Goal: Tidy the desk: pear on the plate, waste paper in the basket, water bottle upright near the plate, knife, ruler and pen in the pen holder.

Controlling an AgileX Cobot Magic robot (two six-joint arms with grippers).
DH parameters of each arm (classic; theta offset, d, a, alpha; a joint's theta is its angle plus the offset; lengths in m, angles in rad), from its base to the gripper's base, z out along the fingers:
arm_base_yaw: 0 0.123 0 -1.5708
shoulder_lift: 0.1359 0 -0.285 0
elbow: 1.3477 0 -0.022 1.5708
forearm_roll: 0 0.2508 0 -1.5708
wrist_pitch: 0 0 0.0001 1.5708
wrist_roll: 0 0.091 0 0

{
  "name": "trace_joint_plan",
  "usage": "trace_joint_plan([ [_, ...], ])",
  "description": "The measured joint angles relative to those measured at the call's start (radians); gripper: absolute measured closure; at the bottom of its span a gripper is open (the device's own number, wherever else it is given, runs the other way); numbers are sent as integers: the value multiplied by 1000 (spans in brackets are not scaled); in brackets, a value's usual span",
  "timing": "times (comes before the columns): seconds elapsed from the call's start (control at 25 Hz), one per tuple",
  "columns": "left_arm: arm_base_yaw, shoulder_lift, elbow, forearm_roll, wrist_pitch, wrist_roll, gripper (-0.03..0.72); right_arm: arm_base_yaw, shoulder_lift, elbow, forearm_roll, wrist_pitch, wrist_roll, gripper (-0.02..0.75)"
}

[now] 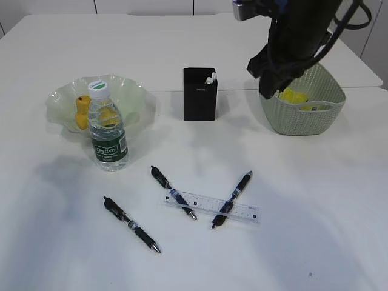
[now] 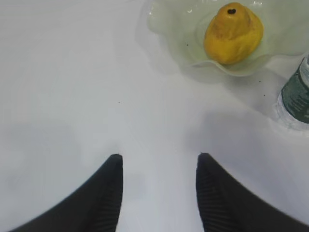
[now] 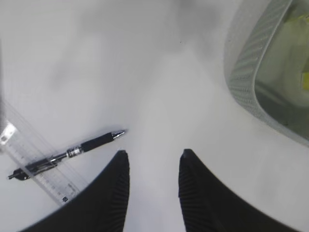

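Your left hand [image 2: 159, 166] hangs over bare tabletop [image 2: 72, 87] with its jaws apart and nothing between them; the exterior view does not show it. Just ahead of it in the left wrist view, the pear [image 2: 233, 33] sits in the plate [image 2: 169, 29], and the water bottle [image 2: 295, 96] stands at the right edge.

Your right hand [image 3: 153, 166] is also released and empty, with a gap between its dark fingers [image 3: 113, 193]. It hovers over the tabletop between the basket [image 3: 251, 72] and a pen [image 3: 91, 144] lying across the ruler [image 3: 34, 162]. In the exterior view the right arm [image 1: 297, 42] hangs in front of the basket's left rim.

Looking across the tabletop, the bottle stands upright with its white cap on, directly in front of the plate. The waste paper [image 1: 293, 96] lies inside the basket. The pen holder [image 1: 200, 94] stands between plate and basket, and something white pokes out of its top; you cannot tell what it is.

The ruler lies flat toward the front, with two pens crossing it, one at each end. A third pen [image 1: 131, 224] lies apart to the left
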Motion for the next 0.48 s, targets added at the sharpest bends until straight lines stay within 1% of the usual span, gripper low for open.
trace_joint_plan([
  [0.2, 0, 0, 0, -14, 13, 0, 340, 13, -52, 90, 43, -2, -72, 477],
  [0.48, 0, 0, 0, -20, 20, 0, 340, 102, -82, 166, 55, -4, -170, 477],
])
